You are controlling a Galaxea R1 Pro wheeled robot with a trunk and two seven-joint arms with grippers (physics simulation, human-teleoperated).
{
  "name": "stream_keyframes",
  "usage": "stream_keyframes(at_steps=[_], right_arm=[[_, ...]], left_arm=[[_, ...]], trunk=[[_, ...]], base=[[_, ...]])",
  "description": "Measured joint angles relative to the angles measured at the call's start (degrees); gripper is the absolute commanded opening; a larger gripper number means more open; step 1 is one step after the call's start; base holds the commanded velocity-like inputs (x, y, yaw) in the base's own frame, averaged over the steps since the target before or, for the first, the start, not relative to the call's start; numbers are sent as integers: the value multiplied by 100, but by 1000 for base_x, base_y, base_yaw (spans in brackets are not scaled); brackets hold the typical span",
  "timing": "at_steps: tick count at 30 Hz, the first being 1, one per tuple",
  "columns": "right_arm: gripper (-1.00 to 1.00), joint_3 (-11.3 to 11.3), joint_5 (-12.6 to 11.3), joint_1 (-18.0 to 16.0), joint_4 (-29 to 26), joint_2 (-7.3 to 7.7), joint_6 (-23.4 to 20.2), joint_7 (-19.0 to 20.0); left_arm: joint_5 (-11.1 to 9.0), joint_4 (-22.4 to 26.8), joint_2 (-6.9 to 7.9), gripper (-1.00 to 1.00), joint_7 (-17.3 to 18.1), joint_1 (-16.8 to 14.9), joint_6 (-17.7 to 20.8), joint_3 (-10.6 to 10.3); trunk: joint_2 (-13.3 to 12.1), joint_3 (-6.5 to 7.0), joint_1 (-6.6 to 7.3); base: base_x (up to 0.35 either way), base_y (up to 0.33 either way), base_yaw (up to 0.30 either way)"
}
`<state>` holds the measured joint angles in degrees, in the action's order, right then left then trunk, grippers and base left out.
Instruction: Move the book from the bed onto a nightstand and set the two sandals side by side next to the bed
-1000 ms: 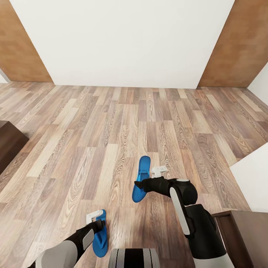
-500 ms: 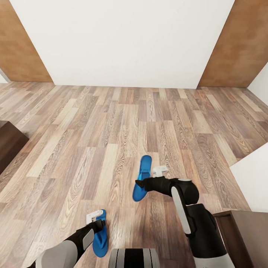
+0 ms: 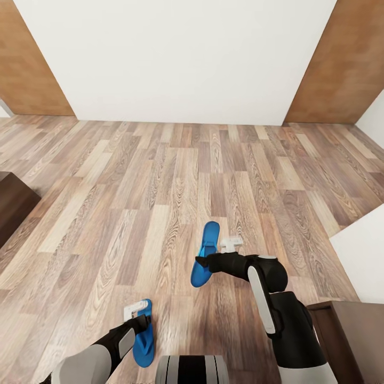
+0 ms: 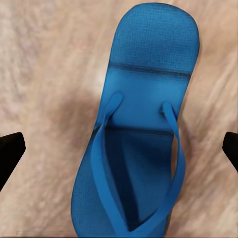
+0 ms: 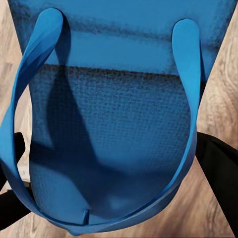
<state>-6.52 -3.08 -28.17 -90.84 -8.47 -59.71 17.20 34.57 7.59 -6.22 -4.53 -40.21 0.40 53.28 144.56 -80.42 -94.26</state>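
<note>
A wood-plank floor [image 3: 160, 176] fills most of the head view, running back to a white wall [image 3: 176, 58] with brown wood panels [image 3: 32, 64] at both sides. At the far left edge sits the corner of a dark wooden piece of furniture [image 3: 13, 205].

At the lower left, the left gripper [image 3: 144, 322] reaches over one blue sandal [image 3: 144, 341] that lies on the floor close to the robot's base. In the left wrist view this sandal [image 4: 141, 129] lies strap-side up on the planks, and the two dark fingertips [image 4: 10, 153] stand far apart at either edge of the picture, well clear of the sole, so these jaws are released.

Toward the middle right, the right gripper [image 3: 201, 262] grasps the second blue sandal [image 3: 205, 253], which points away from the robot. In the right wrist view the second sandal [image 5: 114, 114] sits very close to the camera with dark fingers [image 5: 218, 163] pressed against both sides of its sole, so these jaws are clenched on it.

At the lower right corner stands a dark brown nightstand [image 3: 352, 336], with part of the pale bed [image 3: 362, 250] just beyond it.
</note>
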Motion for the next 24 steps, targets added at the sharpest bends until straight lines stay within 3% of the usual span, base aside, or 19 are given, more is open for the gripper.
stream_keyframes(at_steps=[3,24], right_arm=[[-100,1,-5,0,0,2,0,1],[-100,5,-17,-1,0,13,-1,2]], left_arm=[[0,0,1,100,0,-1,0,0],[0,0,-21,100,0,-2,0,0]], trunk=[[4,-67,-8],[4,-67,-7]], base=[[0,0,0],[0,0,0]])
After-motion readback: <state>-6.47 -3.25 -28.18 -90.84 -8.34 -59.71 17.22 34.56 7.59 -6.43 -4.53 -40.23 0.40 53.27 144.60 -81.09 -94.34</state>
